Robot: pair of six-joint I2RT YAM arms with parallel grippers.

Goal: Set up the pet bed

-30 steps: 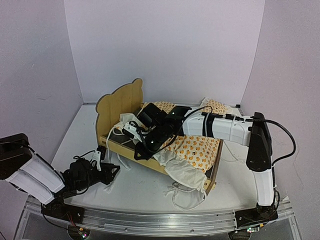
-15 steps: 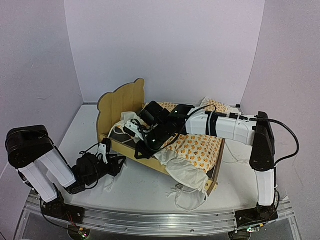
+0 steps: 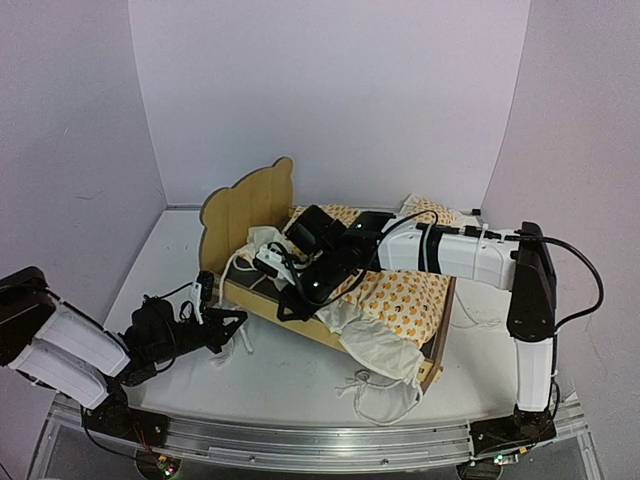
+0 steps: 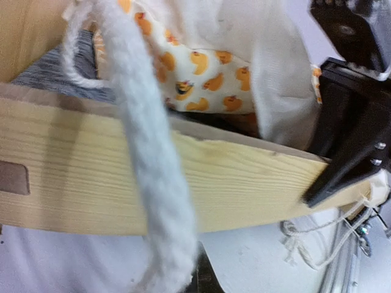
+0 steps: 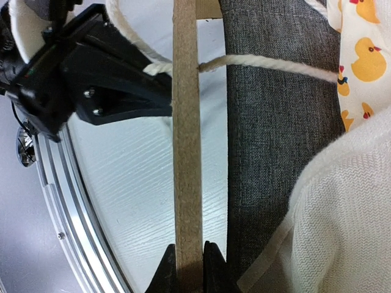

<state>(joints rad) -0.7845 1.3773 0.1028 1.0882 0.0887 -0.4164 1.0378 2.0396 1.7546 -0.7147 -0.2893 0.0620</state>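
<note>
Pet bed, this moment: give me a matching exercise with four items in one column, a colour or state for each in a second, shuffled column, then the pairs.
Items
1. headboard
2. base panel
3. cord
4. right fingers

Colours and states
A. dark grey
B. draped over the rail
C. clamped on the rail
D. upright, light wood

Pairs: 1-D, 2-A, 3-B, 4-C
</note>
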